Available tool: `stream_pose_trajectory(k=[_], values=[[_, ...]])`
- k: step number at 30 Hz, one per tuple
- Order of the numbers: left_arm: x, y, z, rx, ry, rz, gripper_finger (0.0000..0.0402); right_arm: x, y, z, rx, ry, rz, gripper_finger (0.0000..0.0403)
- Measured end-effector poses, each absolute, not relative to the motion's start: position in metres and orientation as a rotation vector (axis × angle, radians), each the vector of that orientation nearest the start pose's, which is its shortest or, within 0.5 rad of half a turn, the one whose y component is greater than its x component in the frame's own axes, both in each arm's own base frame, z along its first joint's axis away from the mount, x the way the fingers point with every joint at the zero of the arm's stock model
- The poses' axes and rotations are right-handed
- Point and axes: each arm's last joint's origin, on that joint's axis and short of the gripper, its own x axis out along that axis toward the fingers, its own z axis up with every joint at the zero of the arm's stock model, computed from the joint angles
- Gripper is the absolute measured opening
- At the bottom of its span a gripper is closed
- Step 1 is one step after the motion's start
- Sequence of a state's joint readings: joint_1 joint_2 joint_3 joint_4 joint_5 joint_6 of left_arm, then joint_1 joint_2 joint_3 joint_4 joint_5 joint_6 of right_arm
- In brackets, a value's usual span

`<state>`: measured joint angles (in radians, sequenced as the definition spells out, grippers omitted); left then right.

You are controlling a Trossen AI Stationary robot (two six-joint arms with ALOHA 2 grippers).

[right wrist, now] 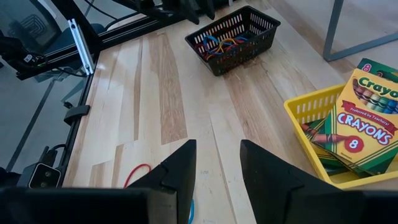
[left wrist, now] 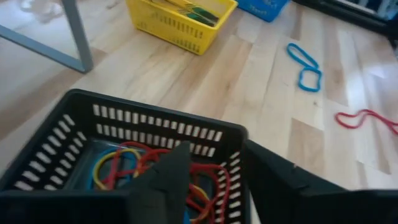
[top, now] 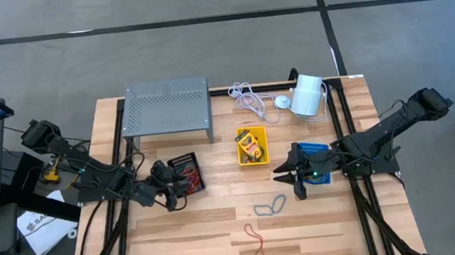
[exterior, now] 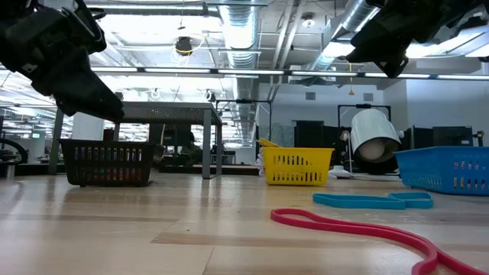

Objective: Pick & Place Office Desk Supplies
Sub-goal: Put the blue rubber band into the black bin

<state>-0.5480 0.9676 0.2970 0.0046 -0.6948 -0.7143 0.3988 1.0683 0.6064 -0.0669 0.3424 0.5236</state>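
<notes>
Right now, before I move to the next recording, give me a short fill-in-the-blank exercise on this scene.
1. The crayon boxes lie in the ____ bin.
2. The left gripper is above the ____ bin.
3. On the bare table, beside the blue band, lies a ____ band.
4. The right gripper holds ____.

Missing: yellow; black; red; nothing

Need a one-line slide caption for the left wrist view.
Left gripper open over black bin of rubber bands; blue band and red band remain on the table.
</notes>
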Motion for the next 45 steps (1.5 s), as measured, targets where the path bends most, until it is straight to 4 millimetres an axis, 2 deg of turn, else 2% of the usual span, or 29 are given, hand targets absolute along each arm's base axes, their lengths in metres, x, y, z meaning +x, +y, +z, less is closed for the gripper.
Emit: stream_pose_trajectory(k=[5,10,14,20,24,29,32,35,40,45], values=[[0.156,-0.074,0.161,-0.329,0.461,0.285,0.0193,0.207,0.077,0.231,0.321,0.492,-0.075,0.0120],[0.157,-0.075,0.163,-0.314,0.446,0.268,0.0217,0.207,0.077,0.231,0.321,0.492,-0.075,0.0120],[0.162,-0.078,0.173,-0.324,0.353,0.229,0.0216,0.207,0.077,0.231,0.321,0.492,-0.075,0.0120],[0.173,-0.087,0.205,-0.322,0.143,0.062,0.0202,0.207,0.077,0.231,0.319,0.492,-0.074,0.0120],[0.187,-0.098,0.226,-0.272,0.134,-0.032,0.0193,0.207,0.077,0.231,0.307,0.494,-0.066,0.0120],[0.221,-0.121,0.238,-0.138,0.208,-0.094,0.0186,0.207,0.081,0.231,0.296,0.542,0.084,0.0120],[0.242,-0.134,0.236,-0.051,0.260,-0.104,0.0186,0.206,0.083,0.230,0.312,0.568,0.153,0.0120],[0.260,-0.138,0.230,0.006,0.287,-0.086,0.0185,0.206,0.086,0.227,0.325,0.596,0.163,0.0120],[0.279,-0.120,0.214,-0.009,0.337,0.012,0.0185,0.216,0.097,0.204,0.334,0.701,0.141,0.0120],[0.288,-0.101,0.212,-0.099,0.351,0.047,0.0185,0.231,0.105,0.169,0.383,0.883,0.048,0.0120]])
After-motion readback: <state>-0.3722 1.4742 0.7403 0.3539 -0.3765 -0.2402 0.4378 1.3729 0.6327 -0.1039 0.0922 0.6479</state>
